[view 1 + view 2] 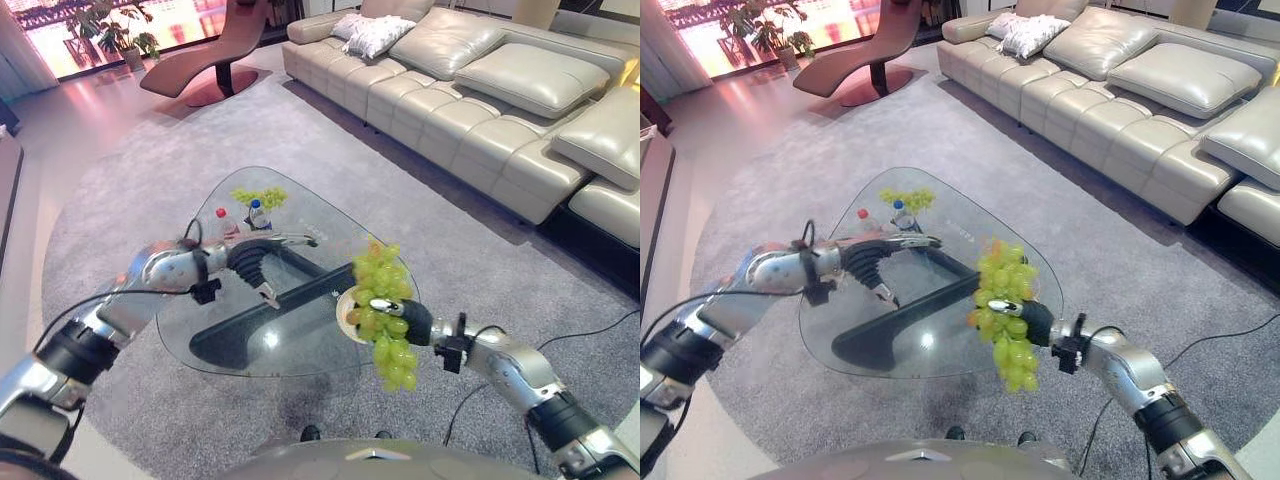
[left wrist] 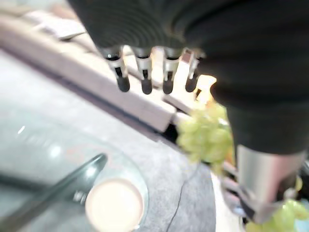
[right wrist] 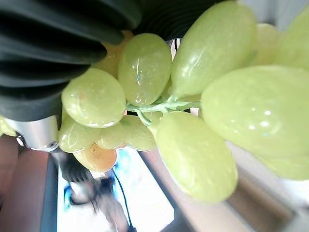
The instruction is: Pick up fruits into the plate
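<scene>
Right hand fingers curled round a large bunch of pale green grapes, held up over the small white round plate at the glass surface's near-right edge. Carry step; next likely lower and release. Left hand hovers, fingers loose, empty.

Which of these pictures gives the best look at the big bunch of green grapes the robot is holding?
The left eye view: the whole grape bunch hangs from the right hand above the plate. The right eye view matches it. The right wrist view shows single grapes close up; the left wrist view, a blurred part.
</scene>
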Controlling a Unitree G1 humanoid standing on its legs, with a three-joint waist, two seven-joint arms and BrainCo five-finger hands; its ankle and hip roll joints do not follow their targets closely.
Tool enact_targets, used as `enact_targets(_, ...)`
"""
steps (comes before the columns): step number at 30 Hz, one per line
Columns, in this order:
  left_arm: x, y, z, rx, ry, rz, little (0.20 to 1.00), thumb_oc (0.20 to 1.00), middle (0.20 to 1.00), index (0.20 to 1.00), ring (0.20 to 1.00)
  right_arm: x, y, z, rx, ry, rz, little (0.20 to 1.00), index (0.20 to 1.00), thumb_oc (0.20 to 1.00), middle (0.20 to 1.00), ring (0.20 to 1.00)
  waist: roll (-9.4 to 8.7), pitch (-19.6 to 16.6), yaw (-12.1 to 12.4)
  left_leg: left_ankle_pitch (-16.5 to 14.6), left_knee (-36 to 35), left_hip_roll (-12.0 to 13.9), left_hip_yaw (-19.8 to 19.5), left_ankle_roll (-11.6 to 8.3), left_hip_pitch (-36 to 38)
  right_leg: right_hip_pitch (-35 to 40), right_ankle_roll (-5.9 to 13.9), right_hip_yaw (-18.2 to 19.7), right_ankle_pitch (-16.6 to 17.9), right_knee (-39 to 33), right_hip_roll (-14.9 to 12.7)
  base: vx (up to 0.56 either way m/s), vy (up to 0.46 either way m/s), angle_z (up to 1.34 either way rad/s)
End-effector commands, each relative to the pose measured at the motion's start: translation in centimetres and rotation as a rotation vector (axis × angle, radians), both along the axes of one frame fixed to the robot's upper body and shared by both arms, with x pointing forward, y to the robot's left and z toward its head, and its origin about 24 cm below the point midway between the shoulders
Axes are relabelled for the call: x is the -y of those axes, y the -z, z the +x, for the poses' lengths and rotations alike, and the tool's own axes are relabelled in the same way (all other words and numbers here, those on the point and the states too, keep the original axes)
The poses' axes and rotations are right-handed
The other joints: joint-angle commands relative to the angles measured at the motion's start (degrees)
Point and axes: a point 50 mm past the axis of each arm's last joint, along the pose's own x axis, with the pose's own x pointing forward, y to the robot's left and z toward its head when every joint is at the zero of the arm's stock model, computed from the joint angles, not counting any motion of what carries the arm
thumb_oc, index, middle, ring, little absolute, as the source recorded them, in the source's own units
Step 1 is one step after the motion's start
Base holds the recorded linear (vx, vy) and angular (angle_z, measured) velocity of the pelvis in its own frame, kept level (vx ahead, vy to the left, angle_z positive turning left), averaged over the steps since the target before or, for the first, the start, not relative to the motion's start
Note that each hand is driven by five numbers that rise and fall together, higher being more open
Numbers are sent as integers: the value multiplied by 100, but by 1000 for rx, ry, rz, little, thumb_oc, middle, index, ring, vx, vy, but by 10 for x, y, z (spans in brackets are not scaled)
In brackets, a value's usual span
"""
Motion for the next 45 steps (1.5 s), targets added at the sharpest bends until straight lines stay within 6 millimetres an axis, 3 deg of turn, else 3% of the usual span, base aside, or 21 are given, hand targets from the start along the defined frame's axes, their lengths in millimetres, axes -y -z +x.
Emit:
enact_targets(1, -24, -9, 10, 55, -153, -118, 1000, 1000, 1000, 1000, 1000, 16, -31, 22, 227, 98, -19, 200, 200, 200, 200, 200, -132, 267, 181, -869, 277, -73, 492, 55, 207, -14, 288, -186, -561, 425, -178, -1, 4, 5)
enact_targets(4, -41, 21, 1, -22, -310, -196, 1000, 1000, 1000, 1000, 1000, 40, -28, 26, 273, 231, -130, 200, 200, 200, 200, 200, -104, 415, 201, -855, 385, -69, 430, 48, 39, -186, 254, -229, -592, 559, -193, -13, 6, 7)
enact_targets(7, -43, 25, 0, -34, -332, -209, 1000, 1000, 1000, 1000, 1000, 42, -27, 27, 277, 243, -142, 200, 200, 200, 200, 200, -100, 431, 204, -854, 399, -69, 425, 48, 20, -204, 250, -234, -596, 572, -195, -11, 4, 11)
enact_targets(8, -52, 45, -7, -76, -425, -256, 1000, 1000, 1000, 1000, 1000, 55, -26, 29, 310, 313, -208, 200, 200, 200, 200, 200, -82, 556, 229, -837, 474, -73, 390, 47, -99, -317, 220, -247, -604, 641, -202, -169, 30, 6)
enact_targets(9, -63, 82, -20, -138, -576, -281, 1000, 1000, 1000, 1000, 1000, 76, -32, 40, 388, 443, -349, 200, 200, 200, 200, 200, -19, 855, 259, -806, 623, -104, 294, 37, -392, -595, 162, -272, -633, 813, -207, -201, 33, 4)
enact_targets(11, -67, 103, -27, -185, -686, -324, 1000, 1000, 1000, 1000, 1000, 85, -38, 49, 439, 502, -434, 200, 200, 200, 200, 200, 11, 1040, 294, -778, 664, -118, 237, 36, -520, -729, 138, -285, -644, 899, -205, -152, 14, 21)
enact_targets(12, -67, 105, -27, -187, -694, -327, 1000, 1000, 1000, 1000, 1000, 86, -39, 50, 444, 509, -442, 200, 200, 200, 200, 200, 16, 1060, 295, -778, 670, -121, 230, 38, -536, -747, 135, -286, -649, 911, -205, -141, 1, 35)
enact_targets(13, -65, 128, -34, -213, -776, -333, 1000, 1000, 1000, 1000, 1000, 94, -46, 59, 486, 571, -511, 200, 200, 200, 200, 200, 48, 1247, 328, -759, 723, -147, 158, 46, -686, -909, 101, -305, -668, 1011, -195, -97, 1, 22)
enact_targets(15, -64, 130, -34, -217, -786, -332, 1000, 1000, 1000, 1000, 1000, 94, -47, 61, 492, 580, -522, 200, 200, 200, 200, 200, 53, 1272, 333, -755, 729, -149, 147, 45, -705, -931, 97, -307, -669, 1025, -193, -97, 12, 13)
enact_targets(16, -58, 151, -39, -271, -893, -362, 1000, 1000, 1000, 1000, 1000, 99, -57, 74, 541, 653, -610, 200, 200, 200, 200, 200, 95, 1474, 379, -726, 776, -187, 57, 49, -876, -1113, 62, -324, -690, 1127, -189, -189, 39, 11)
enact_targets(18, -46, 171, -43, -291, -950, -347, 1000, 1000, 1000, 1000, 1000, 105, -72, 93, 597, 746, -708, 200, 200, 200, 200, 200, 152, 1752, 443, -697, 885, -256, -79, 51, -1167, -1413, 19, -379, -720, 1295, -199, -202, 49, 0)
enact_targets(26, -25, 187, -47, -351, -938, -327, 1000, 1000, 1000, 1000, 1000, 126, -106, 122, 640, 923, -863, 200, 200, 200, 200, 200, 354, 2246, 636, -647, 1289, -421, -236, 73, -1890, -2223, -48, -545, -760, 1859, -304, -85, 70, 8)
enact_targets(32, -13, 193, -47, -392, -931, -332, 1000, 1000, 1000, 1000, 1000, 128, -125, 138, 652, 995, -918, 200, 200, 200, 200, 200, 469, 2246, 723, -600, 1391, -505, -187, 104, -2393, -2812, -5, -576, -683, 2001, -360, -39, 93, 5)
enact_targets(45, 7, 181, -33, -364, -859, -399, 1000, 1000, 1000, 1000, 1000, 129, -150, 157, 638, 1059, -1073, 200, 200, 200, 200, 200, 575, 2246, 935, -572, 1675, -632, -13, 181, -3280, -3803, 161, -569, -549, 2304, -481, -22, 52, 2)
